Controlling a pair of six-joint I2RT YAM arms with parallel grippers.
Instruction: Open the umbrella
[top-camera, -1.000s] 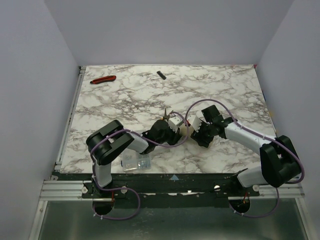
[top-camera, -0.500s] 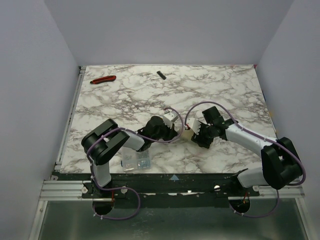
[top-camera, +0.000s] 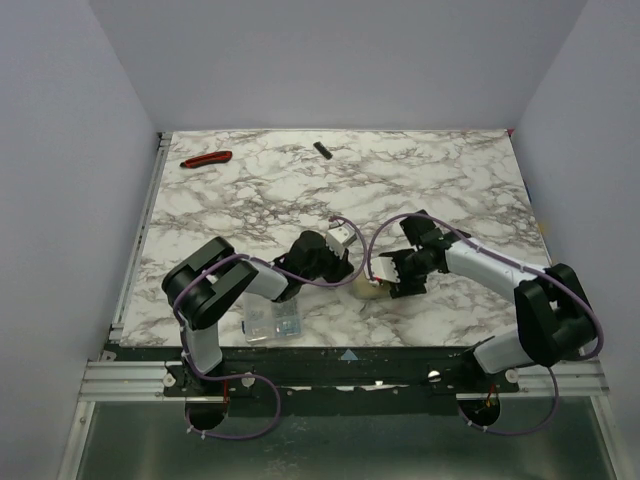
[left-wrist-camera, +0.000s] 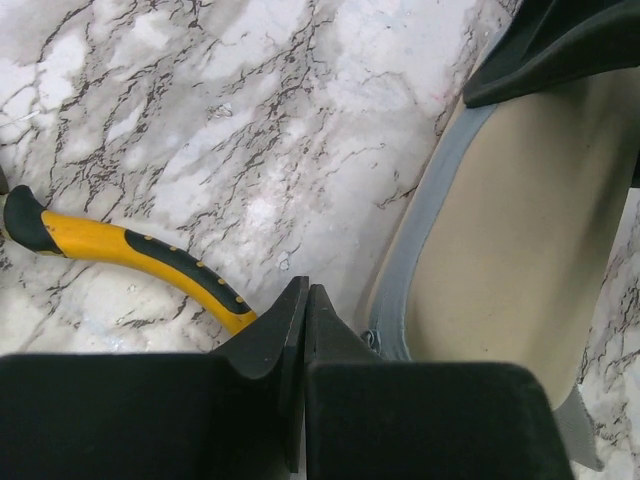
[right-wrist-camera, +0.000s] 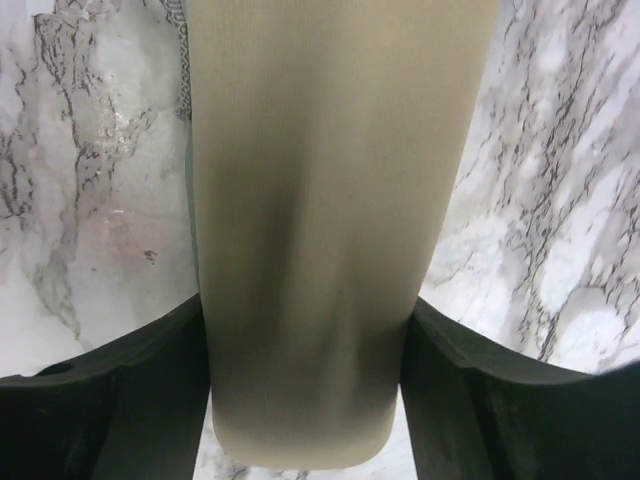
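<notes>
Top view: umbrella mostly covered by right gripper. Right wrist view: its far end runs past the top edge. Pliers beside umbrella: head hidden behind left gripper. Dark object far beyond umbrella: too small to identify.

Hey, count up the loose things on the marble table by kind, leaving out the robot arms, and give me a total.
Hand tools: 2 (red-handled tool, yellow-handled pliers)
Folded umbrella: 1
Clear plastic box: 1
Small black object: 1
Total: 5
</notes>
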